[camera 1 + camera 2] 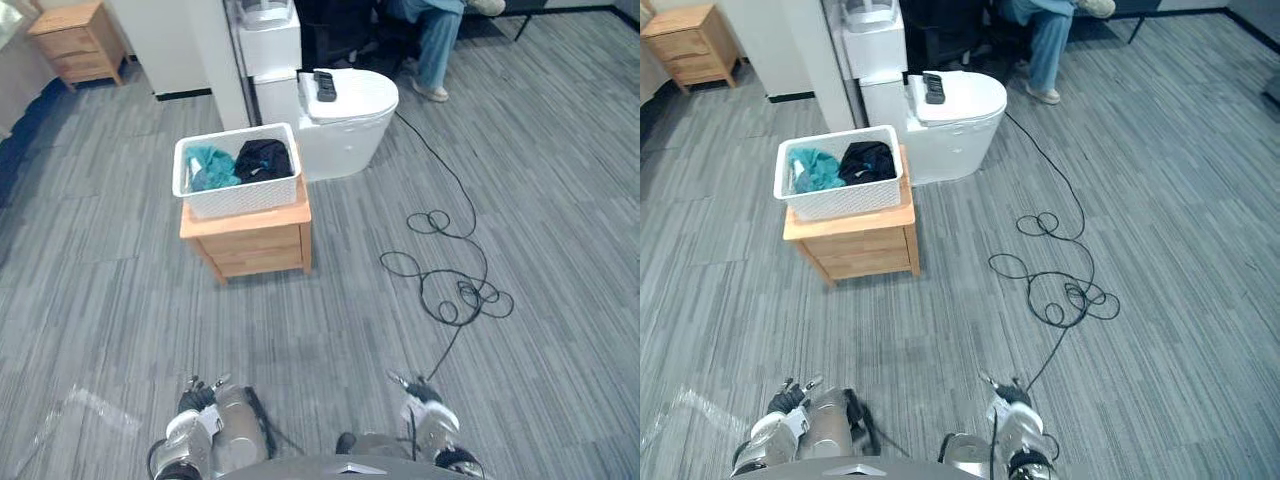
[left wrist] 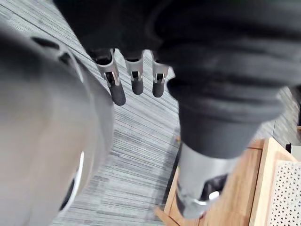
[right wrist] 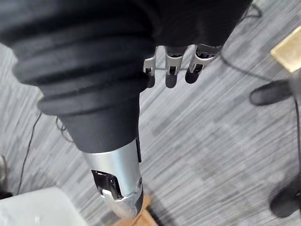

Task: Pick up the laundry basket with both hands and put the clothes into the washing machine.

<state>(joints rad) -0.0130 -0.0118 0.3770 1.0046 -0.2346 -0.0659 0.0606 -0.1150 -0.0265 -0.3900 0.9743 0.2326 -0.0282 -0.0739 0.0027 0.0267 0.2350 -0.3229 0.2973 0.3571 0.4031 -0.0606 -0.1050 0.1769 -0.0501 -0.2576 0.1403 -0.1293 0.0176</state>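
A white perforated laundry basket (image 1: pixel 238 170) sits on a small wooden cabinet (image 1: pixel 252 238) ahead of me. It holds a teal garment (image 1: pixel 208 165) and a black garment (image 1: pixel 263 158). Right behind it stands a white round-topped toilet (image 1: pixel 345 118) with a dark remote-like thing (image 1: pixel 325 85) on its lid. My left hand (image 1: pixel 200 400) hangs low at the bottom left, far from the basket, fingers relaxed and holding nothing (image 2: pixel 136 80). My right hand (image 1: pixel 428 400) hangs at the bottom right, also open with nothing in it (image 3: pixel 171 70).
A black cable (image 1: pixel 455 280) lies coiled on the grey carpet to the right of the cabinet. A person's legs (image 1: pixel 435 45) show behind the toilet. Another wooden cabinet (image 1: pixel 78 42) stands at the far left. A white wall unit (image 1: pixel 190 45) rises behind the basket.
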